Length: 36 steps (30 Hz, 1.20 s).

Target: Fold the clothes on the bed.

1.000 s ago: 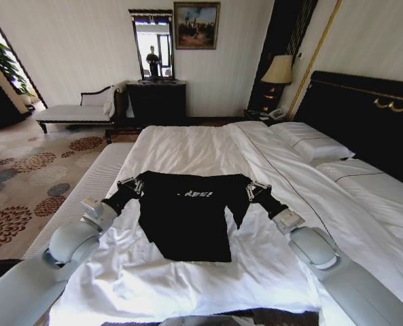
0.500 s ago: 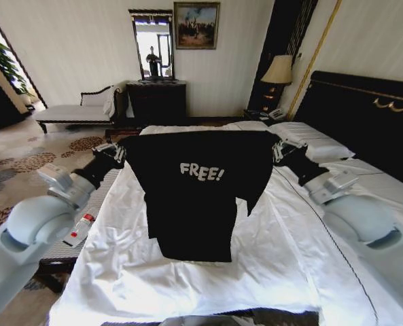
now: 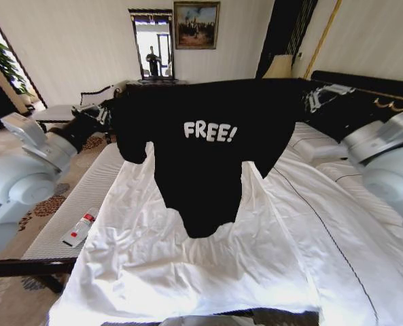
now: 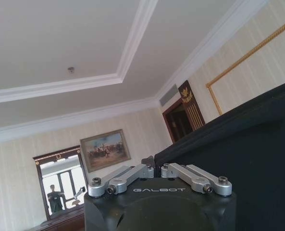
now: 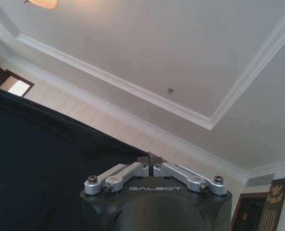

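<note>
Spanning most of the head view: bed (image 3: pixel 208 272), white sheets rumpled, dark headboard (image 3: pixel 381 88) on the robot's right. Grey bench (image 3: pixel 72 210) runs along the bed's left side, with a small white and red item (image 3: pixel 79 231) lying on it.

Black T-shirt (image 3: pixel 204 136) hangs stretched out in the air above the bed, chest facing the head camera, white "FREE!" lettering (image 3: pixel 208 131) readable. Top edge pulled roughly level between the two arms, sleeves drooping at both sides, hem bunched to a narrow point just above the sheets; can't tell if it touches them.

Left gripper (image 3: pixel 107 111) raised at the shirt's left shoulder corner, right gripper (image 3: pixel 312 98) raised at the right one. Left wrist view: left gripper (image 4: pixel 154 165) fingers drawn together, pinching the black cloth edge. Right wrist view: same picture, right gripper (image 5: pixel 151 159) fingers closed on the shirt edge, cloth running off to one side.
</note>
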### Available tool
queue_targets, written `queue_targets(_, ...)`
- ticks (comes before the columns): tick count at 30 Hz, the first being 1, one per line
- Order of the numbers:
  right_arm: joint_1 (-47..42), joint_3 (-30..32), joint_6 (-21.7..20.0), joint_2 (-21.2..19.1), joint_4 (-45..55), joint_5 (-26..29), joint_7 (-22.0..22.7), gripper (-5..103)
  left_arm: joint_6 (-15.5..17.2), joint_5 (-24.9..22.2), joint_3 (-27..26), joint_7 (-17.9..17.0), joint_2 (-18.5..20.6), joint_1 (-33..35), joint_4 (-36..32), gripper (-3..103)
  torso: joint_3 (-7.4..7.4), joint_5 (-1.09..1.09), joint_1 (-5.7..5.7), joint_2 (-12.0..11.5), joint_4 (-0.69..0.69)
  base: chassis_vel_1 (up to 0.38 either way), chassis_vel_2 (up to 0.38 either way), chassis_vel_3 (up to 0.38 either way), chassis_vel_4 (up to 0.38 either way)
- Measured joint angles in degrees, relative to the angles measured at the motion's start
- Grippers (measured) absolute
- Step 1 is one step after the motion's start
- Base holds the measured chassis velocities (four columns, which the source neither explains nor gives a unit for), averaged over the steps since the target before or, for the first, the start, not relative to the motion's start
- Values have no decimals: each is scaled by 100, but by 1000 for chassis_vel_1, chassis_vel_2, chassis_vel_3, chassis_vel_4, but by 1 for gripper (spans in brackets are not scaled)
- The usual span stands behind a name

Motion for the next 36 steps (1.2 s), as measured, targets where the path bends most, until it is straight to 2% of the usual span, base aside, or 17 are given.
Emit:
queue_targets(4, 844, -605, 5, -63, -597, 216, 79, 0, 33, -43, 174, -7, 119, -302, 445, 2, -1, 2, -1, 1, -1, 0, 0, 0, 0)
queue_targets(7, 1178, -976, 26, -11, -885, 239, 69, 0, 29, 19, 375, 36, 117, -405, 657, 2, 0, 3, 0, 0, 0, 0, 0, 0, 0)
queue_targets(10, 1208, -1093, 67, 60, -1016, 196, 11, 0, 11, 140, 497, 69, 36, -405, 772, 2, 1, 1, 1, 0, 2, 0, 0, 0, 0)
queue_targets(14, 864, -976, 109, 153, -1020, 85, -39, 0, -6, 274, 344, 99, -122, 19, 828, 2, 1, 0, 1, -1, -1, 0, 0, 0, 0)
queue_targets(17, 453, -836, 140, 248, -792, -54, -79, 0, -61, 439, 18, 188, -185, 635, 686, 2, 0, 1, 0, 0, 1, 0, 0, 0, 0)
queue_targets(26, 297, -921, 154, 457, -743, -244, -101, 0, -90, 473, 56, 177, -187, 567, 732, 2, 0, 3, 0, 0, -1, 0, 0, 0, 0)
queue_targets(34, -148, -910, 201, 699, -1474, -482, -140, -2, -100, 318, 251, 67, -314, 555, 1766, 2, 0, -1, 0, 0, 0, 0, 0, 0, 0)
queue_targets(36, -379, -923, 249, 865, -1823, -607, -159, 9, -139, 376, 528, 66, -456, 408, 2291, 2, 0, 2, 0, 0, 2, 0, 0, 0, 0)
